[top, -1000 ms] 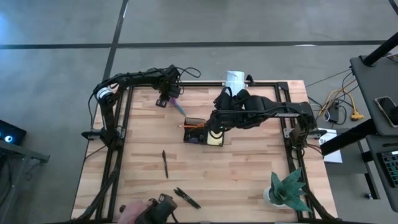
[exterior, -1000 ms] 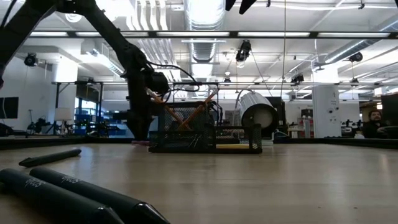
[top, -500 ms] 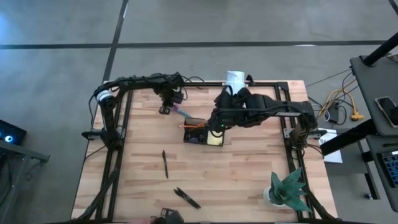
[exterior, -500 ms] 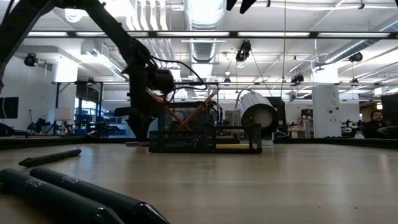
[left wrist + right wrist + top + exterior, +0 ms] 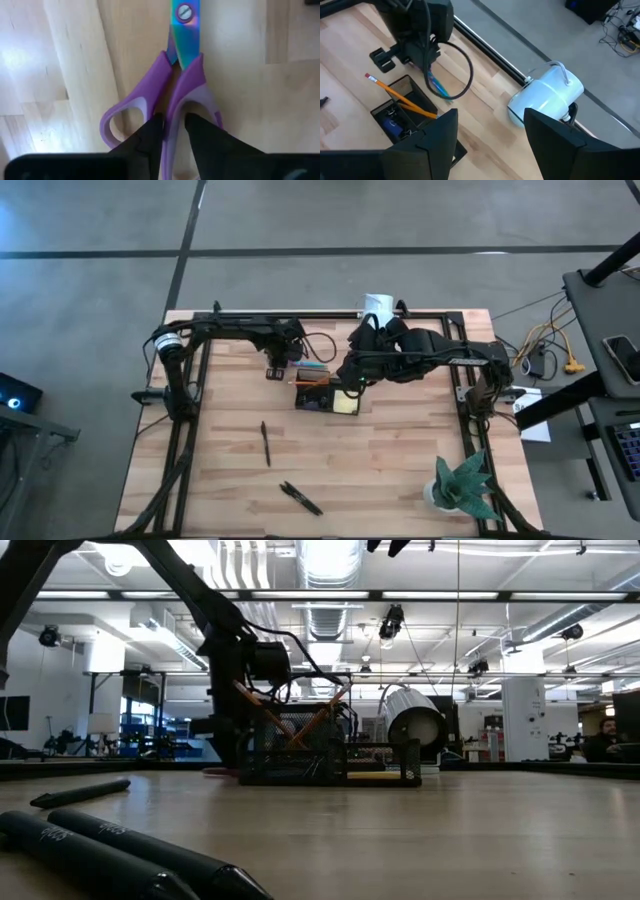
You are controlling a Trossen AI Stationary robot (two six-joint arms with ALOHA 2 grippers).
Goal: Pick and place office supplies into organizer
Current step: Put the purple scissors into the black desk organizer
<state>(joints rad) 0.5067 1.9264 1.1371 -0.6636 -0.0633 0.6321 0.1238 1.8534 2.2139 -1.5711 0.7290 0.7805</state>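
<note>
The purple-handled scissors [image 5: 181,75] are in my left gripper [image 5: 173,135], which points down just left of the organizer [image 5: 318,393]. Their teal blades [image 5: 311,366] reach toward the organizer's far edge. The black organizer holds an orange pencil [image 5: 405,100] leaning in a compartment, and a yellow sticky-note pad [image 5: 347,404] at its right end. A black pen [image 5: 265,443] and dark bits [image 5: 300,498] lie on the wood nearer the front. My right gripper [image 5: 490,140] hovers open above the organizer's right side, holding nothing. My left gripper holds the scissors by the inner bar of one purple handle. They are pinched between its two fingers [image 5: 150,135], one finger inside that handle's loop, the other between the two loops. The fingers come from above and point down. I cannot tell if the tip of the blades touches the table.
A white cylinder [image 5: 378,307] lies at the table's far edge behind the organizer. A green spiky plant [image 5: 460,485] stands at the near right corner. Black frame rails [image 5: 190,410] run along the table's sides. A cable loop [image 5: 462,75] hangs off the left wrist.
My left gripper has carried the scissors toward the table's near edge, coming down beside the organizer. It has rolled, so the blades have swung from slanting toward the near right to pointing toward the right, at the organizer.
</note>
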